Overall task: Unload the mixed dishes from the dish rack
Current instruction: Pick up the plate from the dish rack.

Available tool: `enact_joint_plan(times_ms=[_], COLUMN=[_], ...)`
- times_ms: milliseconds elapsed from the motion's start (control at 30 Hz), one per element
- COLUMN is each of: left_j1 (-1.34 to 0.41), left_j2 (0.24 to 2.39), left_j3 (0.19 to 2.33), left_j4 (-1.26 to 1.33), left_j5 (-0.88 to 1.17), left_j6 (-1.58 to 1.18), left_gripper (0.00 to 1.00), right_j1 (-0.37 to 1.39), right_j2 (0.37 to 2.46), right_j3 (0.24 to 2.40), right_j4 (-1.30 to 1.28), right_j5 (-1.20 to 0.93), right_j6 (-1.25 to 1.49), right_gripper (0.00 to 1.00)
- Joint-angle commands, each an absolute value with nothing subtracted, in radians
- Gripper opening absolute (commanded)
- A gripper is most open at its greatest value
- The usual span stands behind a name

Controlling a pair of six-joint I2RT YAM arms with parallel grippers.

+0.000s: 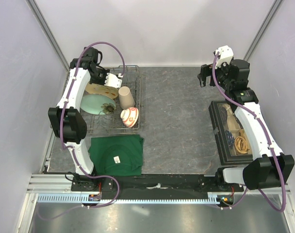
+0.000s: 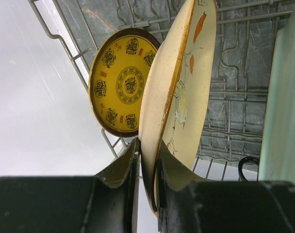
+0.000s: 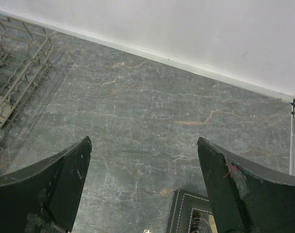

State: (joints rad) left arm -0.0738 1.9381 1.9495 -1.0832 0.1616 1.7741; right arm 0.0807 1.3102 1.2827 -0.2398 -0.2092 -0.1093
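The grey wire dish rack (image 1: pixel 139 104) stands at the left of the table. My left gripper (image 1: pixel 113 80) (image 2: pixel 147 165) reaches into its far end and is shut on the rim of the cream floral plate (image 1: pixel 100 89) (image 2: pixel 186 87), which stands on edge. Behind that plate the yellow-and-dark patterned plate (image 2: pixel 121 85) leans upright. A pale teal plate (image 1: pixel 95 103) (image 2: pixel 283 97) sits beside it. The tall beige cup (image 1: pixel 126 97) and the small red-and-white bowl (image 1: pixel 129 117) lie in the rack's right half. My right gripper (image 1: pixel 204 77) (image 3: pixel 143 145) hangs open over bare table at the far right.
A dark green folded cloth (image 1: pixel 116 154) lies in front of the rack. A black compartment box (image 1: pixel 232 133) (image 3: pixel 191 213) sits along the right side under the right arm. White walls close in the table on the left, far and right sides.
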Motion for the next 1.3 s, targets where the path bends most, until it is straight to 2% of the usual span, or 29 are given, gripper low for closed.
enact_joint_plan(times_ms=[0,1267], left_j1=[-0.078,-0.087], left_j2=[1.844,1.661], left_j3=[2.02,1.887], left_j4=[-1.026,-0.862], left_j5=[0.156,0.163], left_j6=[1.757,1.565], left_gripper=[0.01,0.02], right_j1=[0.08,0.08], right_j2=[1.281,1.262], right_j3=[1.27,1.238], right_j4=[-0.192,-0.166], right_j5=[-0.229,-0.27], right_j6=[-0.106,-0.092], right_gripper=[0.98,0.98])
